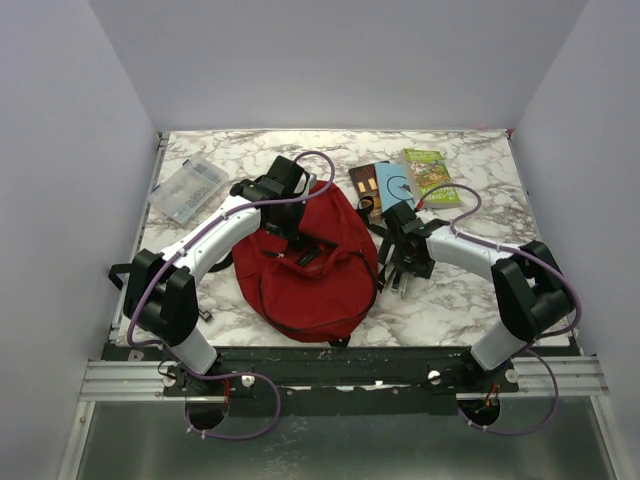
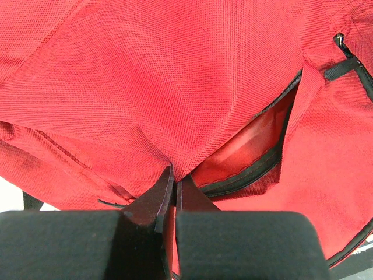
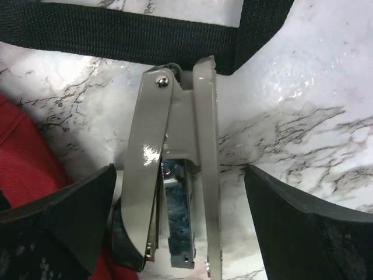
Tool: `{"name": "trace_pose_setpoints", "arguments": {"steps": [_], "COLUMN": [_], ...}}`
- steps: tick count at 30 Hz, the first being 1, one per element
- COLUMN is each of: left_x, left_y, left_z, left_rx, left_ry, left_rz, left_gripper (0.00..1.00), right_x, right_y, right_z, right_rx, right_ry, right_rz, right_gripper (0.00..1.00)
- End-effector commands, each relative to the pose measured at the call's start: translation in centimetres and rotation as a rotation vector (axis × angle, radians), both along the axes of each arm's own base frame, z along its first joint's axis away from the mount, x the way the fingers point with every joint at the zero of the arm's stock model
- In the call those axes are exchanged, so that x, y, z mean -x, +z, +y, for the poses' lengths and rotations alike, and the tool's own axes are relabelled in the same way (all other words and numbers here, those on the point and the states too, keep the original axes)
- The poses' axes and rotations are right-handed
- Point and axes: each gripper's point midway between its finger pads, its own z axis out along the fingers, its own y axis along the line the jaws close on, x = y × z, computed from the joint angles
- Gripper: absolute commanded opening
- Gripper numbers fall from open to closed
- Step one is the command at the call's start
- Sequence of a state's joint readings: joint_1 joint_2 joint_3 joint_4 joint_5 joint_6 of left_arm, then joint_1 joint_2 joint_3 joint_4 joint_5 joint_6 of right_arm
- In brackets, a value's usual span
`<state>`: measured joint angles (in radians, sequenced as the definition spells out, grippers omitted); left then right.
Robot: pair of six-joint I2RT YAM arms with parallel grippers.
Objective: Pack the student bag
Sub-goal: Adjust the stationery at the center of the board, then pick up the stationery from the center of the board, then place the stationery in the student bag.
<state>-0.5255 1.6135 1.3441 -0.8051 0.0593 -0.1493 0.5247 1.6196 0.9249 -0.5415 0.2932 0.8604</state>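
The dark red student bag (image 1: 318,280) lies flat in the middle of the marble table, its zipper partly open (image 2: 256,149). My left gripper (image 1: 297,238) is over the bag's upper part; in the left wrist view it (image 2: 173,179) is shut on a fold of red fabric next to the opening. My right gripper (image 1: 403,272) hangs just right of the bag. In the right wrist view it (image 3: 179,172) is open, its fingers on either side of a grey metal stapler (image 3: 204,146) lying on its side on the table.
A clear plastic case (image 1: 188,188) sits at the back left. Two books (image 1: 385,185) (image 1: 430,175) lie at the back right. A black bag strap (image 3: 116,29) runs across the table beyond the stapler. Red bag fabric (image 3: 23,157) touches the right gripper's left finger.
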Motion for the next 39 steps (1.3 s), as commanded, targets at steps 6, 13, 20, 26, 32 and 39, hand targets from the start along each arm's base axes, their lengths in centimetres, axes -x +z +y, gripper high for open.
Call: {"name": "trace_pose_setpoints", "arguments": {"steps": [6,13,20,26,32,39], "left_x": [0.1,0.1,0.0,-0.1,-0.2,-0.2], "left_y": [2.0,1.5,1.4,1.4,1.7,1.8], "left_z": [-0.7,-0.6,-0.2,-0.2,-0.3,-0.4], "left_rx": [0.057,0.043,0.028,0.026,0.033,0.043], "left_ry": [-0.014,-0.011,-0.003,0.002,0.006,0.008], "left_rz": [-0.040,-0.032,-0.039,-0.040,-0.051,-0.055], "left_gripper": [0.00,0.00,0.00,0.00,0.00,0.00], "right_x": [1.7,1.2,0.9,0.4,0.6,3.7], "right_y": [-0.6,-1.8,0.3,5.9,10.9,13.7], "right_z": [-1.4,-0.2,-0.4,0.8,3.6,15.2], "right_rx": [0.069,0.005,-0.030,-0.086,-0.225,-0.733], "right_ry": [-0.041,-0.013,0.025,0.160,0.319,0.616], "right_rz": [-0.050,-0.084,-0.186,-0.294,-0.377,-0.279], "right_gripper": [0.84,0.70,0.01,0.01,0.01,0.01]}}
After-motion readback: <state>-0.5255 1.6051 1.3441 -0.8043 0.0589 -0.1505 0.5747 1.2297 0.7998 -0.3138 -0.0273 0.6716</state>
